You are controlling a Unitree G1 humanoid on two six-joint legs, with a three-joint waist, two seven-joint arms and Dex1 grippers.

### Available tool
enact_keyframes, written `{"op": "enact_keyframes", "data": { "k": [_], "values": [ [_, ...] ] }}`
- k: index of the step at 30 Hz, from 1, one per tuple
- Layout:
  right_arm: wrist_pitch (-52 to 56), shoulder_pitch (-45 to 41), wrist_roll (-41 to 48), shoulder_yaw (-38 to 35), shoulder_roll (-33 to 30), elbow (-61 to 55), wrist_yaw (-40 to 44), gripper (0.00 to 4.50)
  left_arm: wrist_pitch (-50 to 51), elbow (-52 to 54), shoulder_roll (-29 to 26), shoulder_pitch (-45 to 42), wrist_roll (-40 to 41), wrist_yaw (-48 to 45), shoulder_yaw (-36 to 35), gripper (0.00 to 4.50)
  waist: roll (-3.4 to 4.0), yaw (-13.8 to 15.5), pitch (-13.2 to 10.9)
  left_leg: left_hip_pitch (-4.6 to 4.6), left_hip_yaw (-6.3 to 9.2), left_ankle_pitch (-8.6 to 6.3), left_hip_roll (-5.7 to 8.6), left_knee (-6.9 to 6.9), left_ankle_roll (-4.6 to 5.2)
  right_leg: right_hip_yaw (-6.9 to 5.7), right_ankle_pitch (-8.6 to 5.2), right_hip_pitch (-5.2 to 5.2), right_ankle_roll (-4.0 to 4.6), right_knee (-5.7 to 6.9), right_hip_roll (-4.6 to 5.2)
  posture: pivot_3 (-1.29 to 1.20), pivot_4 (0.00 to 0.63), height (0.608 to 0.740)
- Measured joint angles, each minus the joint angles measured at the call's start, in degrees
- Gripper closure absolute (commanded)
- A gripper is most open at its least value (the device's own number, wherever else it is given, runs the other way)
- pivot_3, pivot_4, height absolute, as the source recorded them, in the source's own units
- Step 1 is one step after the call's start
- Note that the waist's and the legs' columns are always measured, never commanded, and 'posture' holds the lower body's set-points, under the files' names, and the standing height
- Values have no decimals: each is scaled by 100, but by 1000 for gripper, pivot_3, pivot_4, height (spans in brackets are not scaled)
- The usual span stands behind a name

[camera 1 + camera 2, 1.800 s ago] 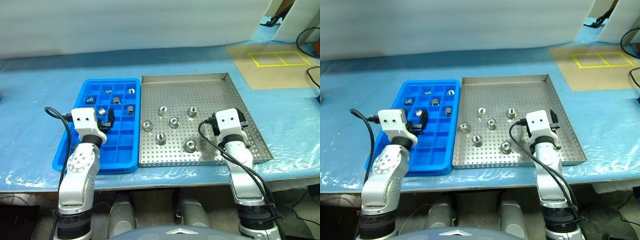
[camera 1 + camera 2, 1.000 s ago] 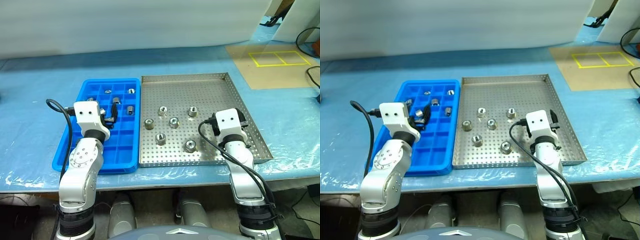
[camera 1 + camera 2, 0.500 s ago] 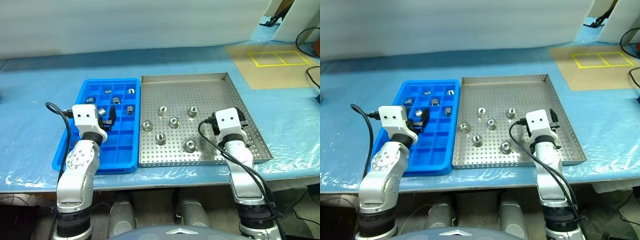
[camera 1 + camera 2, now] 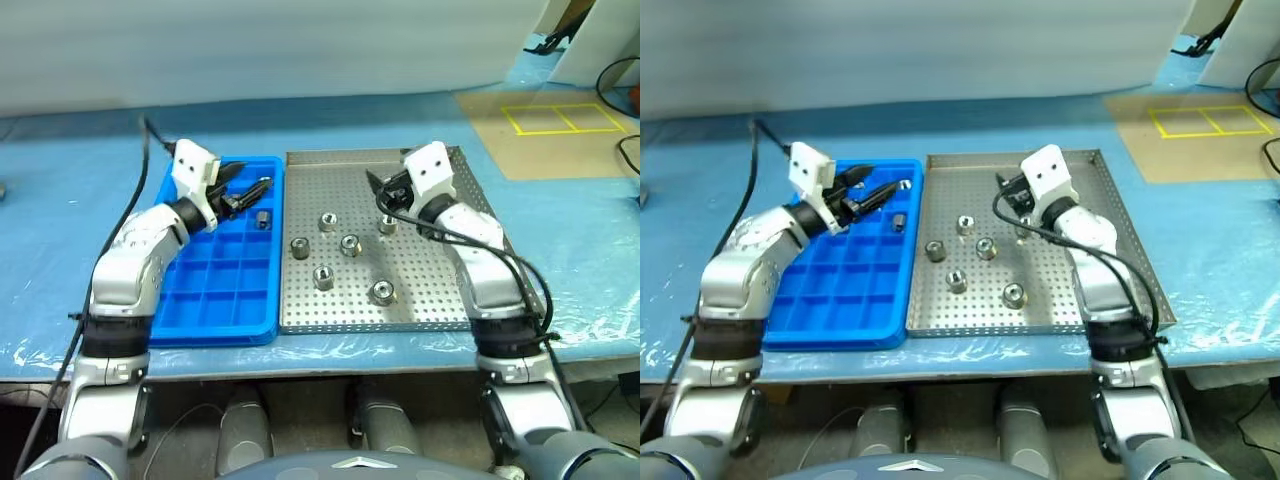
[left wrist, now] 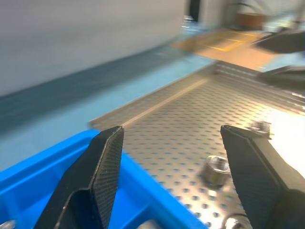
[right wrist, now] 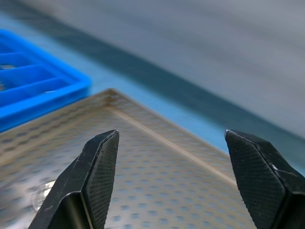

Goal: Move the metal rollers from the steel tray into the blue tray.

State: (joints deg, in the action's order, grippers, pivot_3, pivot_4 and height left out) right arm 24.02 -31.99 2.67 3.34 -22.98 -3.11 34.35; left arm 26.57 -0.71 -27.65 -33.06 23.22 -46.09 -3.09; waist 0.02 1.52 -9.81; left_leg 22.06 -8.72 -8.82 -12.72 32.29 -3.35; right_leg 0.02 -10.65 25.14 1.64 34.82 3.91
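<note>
Several metal rollers [image 4: 350, 243] lie loose on the perforated steel tray [image 4: 440, 260]. To its left stands the blue tray [image 4: 215, 300], with rollers showing in far compartments. My left gripper [image 4: 250, 180] hangs open over the blue tray's far end, pointing right toward the steel tray, and holds nothing. My right gripper [image 4: 374, 190] hangs open over the far part of the steel tray, pointing left, also empty. In the left wrist view, open fingers [image 5: 95, 181] frame the steel tray [image 5: 181, 119] and a roller [image 5: 217, 169]. The right wrist view shows open fingers [image 6: 93, 181].
A blue sheet [image 4: 60, 200] covers the table. A brown board with a yellow taped rectangle [image 4: 555, 118] lies at the far right, with black cables [image 4: 625, 150] beside it. A pale wall [image 4: 300, 50] runs behind the trays.
Both arms rose and swung forward and inward. The left gripper left the blue tray's middle for its far end. The right gripper moved from the steel tray's right side to its far part.
</note>
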Motion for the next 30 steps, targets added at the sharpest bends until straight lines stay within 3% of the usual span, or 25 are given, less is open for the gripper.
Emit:
{"op": "enact_keyframes", "data": {
  "k": [5, 10, 15, 19, 25, 30],
  "values": [
    [243, 48, 665, 212, -654, -163, 1409, 834, 0, -571, -200, -456, 10, -1297, 673, 1061, 0, 52, -1, -1, -7, -3, 0, 0, 7, -1, -1, 1, 4, -1, 4, -129, 150, 740],
    [306, 182, 911, 247, -968, -524, 1900, 834, -322, -1232, -179, -1243, -187, -2299, 1172, 1061, -2, 80, -2, -27, -9, 1, -4, 5, 2, 0, 10, -16, 18, 9, 4, -174, 150, 740],
    [527, 359, 923, 195, -999, -763, 1634, 834, -1542, -2211, -56, -1884, -988, -2804, 1780, 1061, -2, 78, -2, -45, -10, 5, -4, 4, -2, 0, 10, -35, 16, 8, 4, -233, 150, 740],
    [637, 837, 873, 180, -1030, -1056, 1272, 834, -2587, -3756, -34, -2468, -2060, -3019, 2422, 1061, -3, 59, -2, -38, -9, 8, -2, 3, -9, 2, 10, -35, 14, -4, 4, -268, 150, 740],
    [855, 1380, 863, 153, -887, -1504, 762, 834, -2975, -4988, 511, -3231, -2765, -3563, 2859, 1061, -6, 89, -4, -18, -10, 7, 1, 1, -7, -1, 9, -25, 14, -14, 7, -326, 150, 740],
    [1079, 1706, 867, 118, -731, -1795, 305, 834, -3349, -5401, 827, -3399, -3116, -3819, 3026, 1061, -10, 18, -6, -30, -13, 6, 2, -3, -5, 4, 8, -27, 12, -13, 6, -359, 150, 740]
  ]
}}
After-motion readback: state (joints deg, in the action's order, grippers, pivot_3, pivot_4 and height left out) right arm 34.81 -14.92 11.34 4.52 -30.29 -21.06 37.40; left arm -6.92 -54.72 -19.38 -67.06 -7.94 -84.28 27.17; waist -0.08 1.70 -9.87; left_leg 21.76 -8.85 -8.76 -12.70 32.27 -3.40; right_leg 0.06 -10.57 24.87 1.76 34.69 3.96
